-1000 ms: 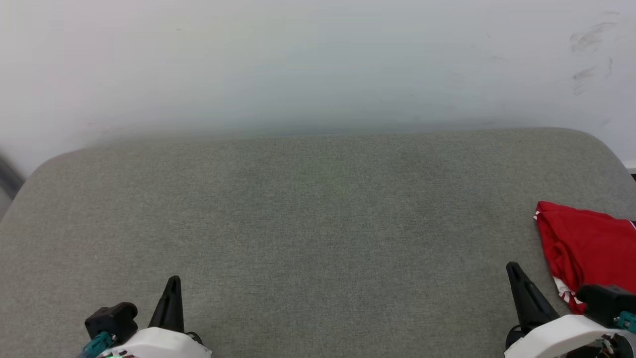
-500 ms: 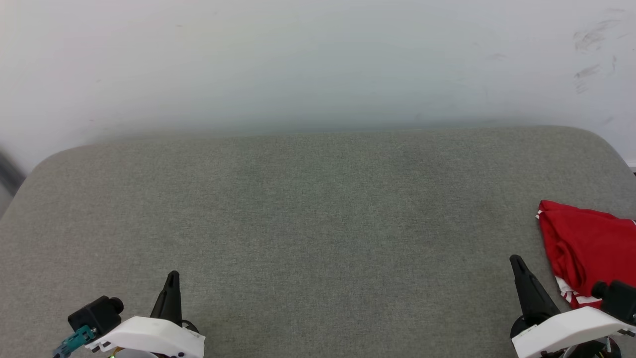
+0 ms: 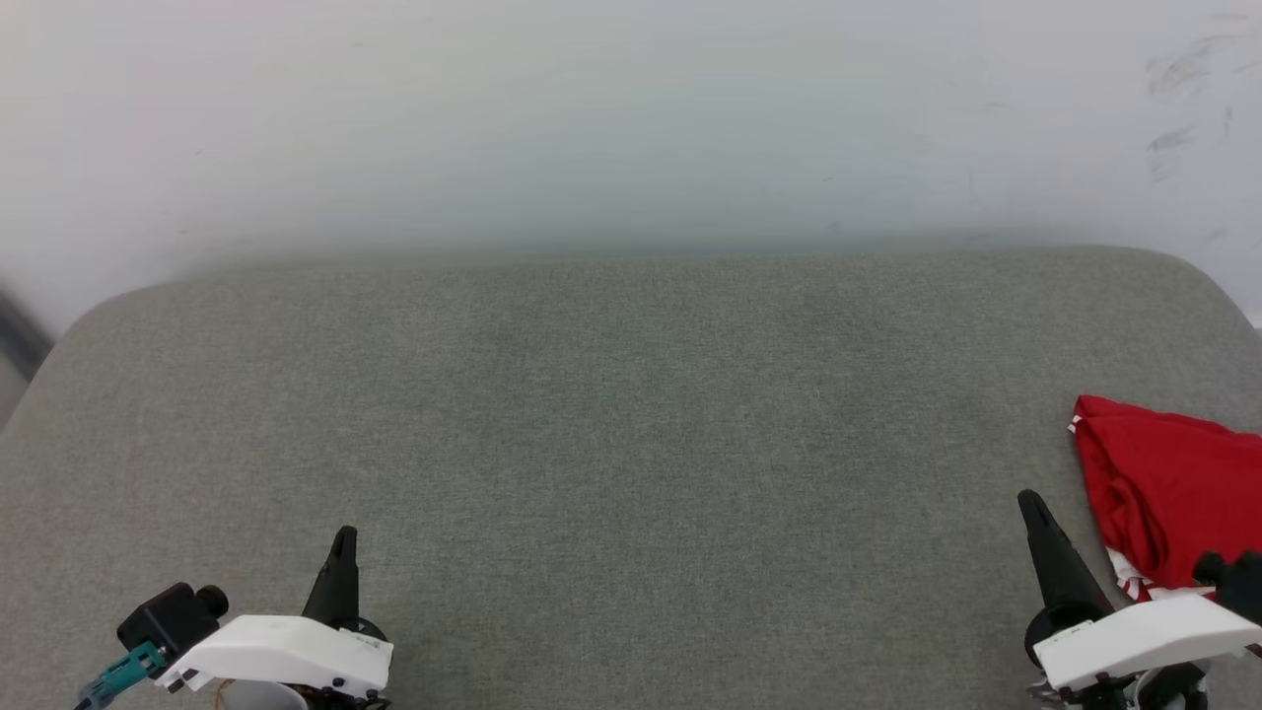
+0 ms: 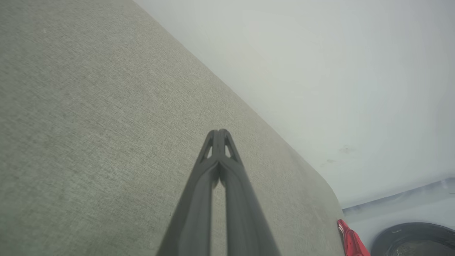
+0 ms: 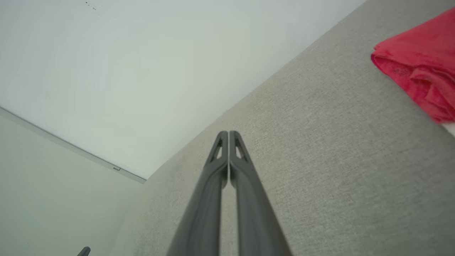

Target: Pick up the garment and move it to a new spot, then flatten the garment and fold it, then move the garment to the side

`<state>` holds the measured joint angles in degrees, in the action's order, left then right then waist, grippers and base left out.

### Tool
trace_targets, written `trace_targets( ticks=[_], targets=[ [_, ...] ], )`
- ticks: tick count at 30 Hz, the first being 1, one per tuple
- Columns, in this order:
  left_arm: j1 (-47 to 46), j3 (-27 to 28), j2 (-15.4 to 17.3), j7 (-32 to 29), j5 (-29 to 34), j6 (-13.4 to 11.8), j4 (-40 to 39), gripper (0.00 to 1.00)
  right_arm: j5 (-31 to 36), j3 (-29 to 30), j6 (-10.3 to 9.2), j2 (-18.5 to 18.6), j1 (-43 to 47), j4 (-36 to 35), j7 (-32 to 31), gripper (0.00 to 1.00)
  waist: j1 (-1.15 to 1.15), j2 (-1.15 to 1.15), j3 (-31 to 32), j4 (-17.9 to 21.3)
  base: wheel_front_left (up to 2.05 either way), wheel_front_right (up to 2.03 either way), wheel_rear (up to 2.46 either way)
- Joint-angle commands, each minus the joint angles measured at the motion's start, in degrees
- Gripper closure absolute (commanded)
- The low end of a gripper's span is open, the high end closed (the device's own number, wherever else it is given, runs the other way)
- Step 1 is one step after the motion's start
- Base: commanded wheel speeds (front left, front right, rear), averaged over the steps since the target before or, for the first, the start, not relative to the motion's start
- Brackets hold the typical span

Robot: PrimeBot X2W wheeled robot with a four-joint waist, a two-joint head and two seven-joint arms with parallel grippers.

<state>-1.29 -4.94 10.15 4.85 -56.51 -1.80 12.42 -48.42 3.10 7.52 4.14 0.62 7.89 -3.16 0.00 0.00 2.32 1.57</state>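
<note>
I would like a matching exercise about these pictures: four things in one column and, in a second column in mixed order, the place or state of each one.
Column 1
1. garment
2. left gripper
3. right gripper
4. wall

Column 2
A. pale, standing behind the grey surface
B. shut, at the lower right of the head view, close beside the garment
C. red, lying at the right edge of the grey surface
D. shut, at the lower left of the head view, far from the garment

Pairs: 1-C, 2-D, 3-B, 4-A
</note>
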Motion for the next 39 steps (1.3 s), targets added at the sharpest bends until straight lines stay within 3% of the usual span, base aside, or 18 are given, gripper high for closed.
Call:
trace_targets(
  ticks=[1,39],
  targets=[
    [-1.62,0.93,-0.17,-0.51,-1.81,0.66,-0.5,1.0,-2.35,0.28,-0.01,-0.12,-1.86,-0.22,-0.23,1.0,0.0,0.0,-0.06,-0.04,0.0,0.0,0.0],
    [-3.67,6.79,-4.09,-6.49,-20.28,5.48,0.64,1.0,-24.9,2.06,-0.03,-0.78,-4.81,3.23,-1.95,1.0,0.0,0.0,-1.16,-0.73,0.0,0.0,0.0]
  ],
)
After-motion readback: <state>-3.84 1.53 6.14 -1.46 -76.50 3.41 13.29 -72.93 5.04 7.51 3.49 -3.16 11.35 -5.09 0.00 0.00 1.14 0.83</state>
